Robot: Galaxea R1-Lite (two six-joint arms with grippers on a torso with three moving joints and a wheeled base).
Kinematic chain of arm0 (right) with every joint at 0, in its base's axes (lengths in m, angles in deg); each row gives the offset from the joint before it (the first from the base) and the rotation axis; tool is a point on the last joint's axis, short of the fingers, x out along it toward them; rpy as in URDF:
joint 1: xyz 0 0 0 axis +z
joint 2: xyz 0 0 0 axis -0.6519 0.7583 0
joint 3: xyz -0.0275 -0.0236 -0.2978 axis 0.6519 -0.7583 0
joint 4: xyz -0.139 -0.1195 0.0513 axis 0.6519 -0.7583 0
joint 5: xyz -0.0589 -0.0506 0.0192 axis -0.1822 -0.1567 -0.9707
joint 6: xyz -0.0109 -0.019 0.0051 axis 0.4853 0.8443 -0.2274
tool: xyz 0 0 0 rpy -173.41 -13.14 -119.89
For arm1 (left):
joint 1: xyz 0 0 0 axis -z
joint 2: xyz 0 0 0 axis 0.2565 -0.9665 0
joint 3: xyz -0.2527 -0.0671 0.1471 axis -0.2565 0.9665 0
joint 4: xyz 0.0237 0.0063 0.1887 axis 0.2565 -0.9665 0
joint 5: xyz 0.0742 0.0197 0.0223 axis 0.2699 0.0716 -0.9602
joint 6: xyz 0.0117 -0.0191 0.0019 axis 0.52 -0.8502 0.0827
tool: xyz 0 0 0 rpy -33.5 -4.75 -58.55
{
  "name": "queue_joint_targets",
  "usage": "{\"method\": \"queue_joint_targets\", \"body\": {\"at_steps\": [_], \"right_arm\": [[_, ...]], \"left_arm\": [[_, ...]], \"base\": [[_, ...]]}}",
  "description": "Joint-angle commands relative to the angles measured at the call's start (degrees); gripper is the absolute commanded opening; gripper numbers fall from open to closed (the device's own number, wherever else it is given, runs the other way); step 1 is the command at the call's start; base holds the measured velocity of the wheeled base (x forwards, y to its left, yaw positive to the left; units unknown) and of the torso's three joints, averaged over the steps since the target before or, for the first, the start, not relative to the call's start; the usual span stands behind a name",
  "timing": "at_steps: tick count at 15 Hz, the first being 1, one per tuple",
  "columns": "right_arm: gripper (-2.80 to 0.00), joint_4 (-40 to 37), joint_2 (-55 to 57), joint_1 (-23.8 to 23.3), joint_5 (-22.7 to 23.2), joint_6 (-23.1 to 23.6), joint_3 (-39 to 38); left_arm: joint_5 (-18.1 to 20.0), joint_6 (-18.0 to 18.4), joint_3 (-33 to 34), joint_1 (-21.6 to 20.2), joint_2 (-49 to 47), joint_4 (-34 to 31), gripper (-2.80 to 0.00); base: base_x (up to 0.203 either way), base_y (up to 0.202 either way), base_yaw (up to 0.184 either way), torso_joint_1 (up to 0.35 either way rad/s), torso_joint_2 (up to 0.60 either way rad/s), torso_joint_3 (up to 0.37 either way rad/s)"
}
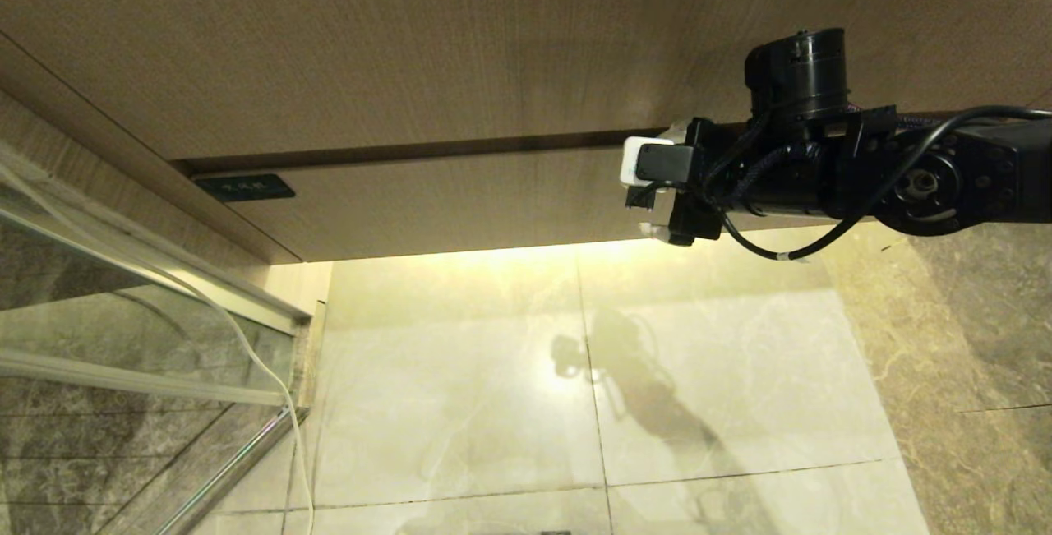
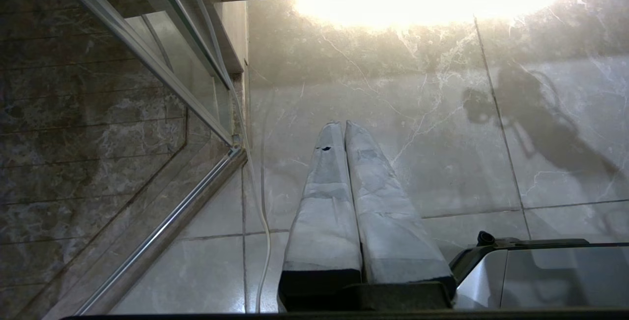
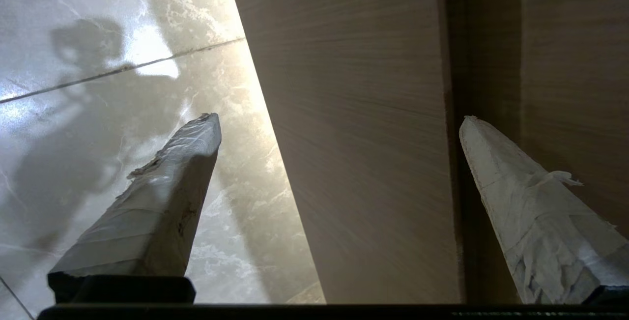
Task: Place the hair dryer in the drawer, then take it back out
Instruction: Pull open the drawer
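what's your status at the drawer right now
Right hand open, fingers straddling the closed drawer front. Left hand shut, parked over the floor. Hair dryer not in view. Nothing in the way.

Drawer [image 1: 427, 206] closed, set below the taller wood panel [image 1: 370, 42], a label [image 1: 244, 186] at the left end of its front, tiled floor [image 1: 575, 387] beneath. Right end effector [image 1: 664, 182] level before the drawer front toward its right end, one finger at the seam above the drawer, the other at its lower edge. Glass partition [image 1: 123, 338] at far left with a cord [image 1: 271, 387] trailing down beside it; left end effector [image 2: 344, 128] high over the floor tiles, well back from the partition's foot.
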Motion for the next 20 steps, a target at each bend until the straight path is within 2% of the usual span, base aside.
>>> {"method": "queue_joint_targets", "body": {"at_steps": [1, 10, 14, 20], "right_arm": [[0.0, 1.0, 1.1, -0.3, -0.1, -0.7, 0.1], [0.0, 2.7, 3.7, -0.4, 0.0, -4.5, -0.6], [0.0, 8.4, 5.1, -0.5, 0.0, -5.8, -0.7], [0.0, 6.9, 4.1, -2.0, 0.5, -5.7, -2.8]], "left_arm": [[0.0, 0.0, 0.0, 0.0, -0.1, 0.0, -2.8], [0.0, 0.0, 0.0, 0.0, -0.1, 0.0, -2.8], [0.0, 0.0, 0.0, 0.0, -0.1, 0.0, -2.8], [0.0, 0.0, 0.0, 0.0, -0.1, 0.0, -2.8]], "base": [[0.0, 0.0, 0.0, 0.0, 0.0, 0.0], [0.0, 0.0, 0.0, 0.0, 0.0, 0.0], [0.0, 0.0, 0.0, 0.0, 0.0, 0.0], [0.0, 0.0, 0.0, 0.0, 0.0, 0.0]]}}
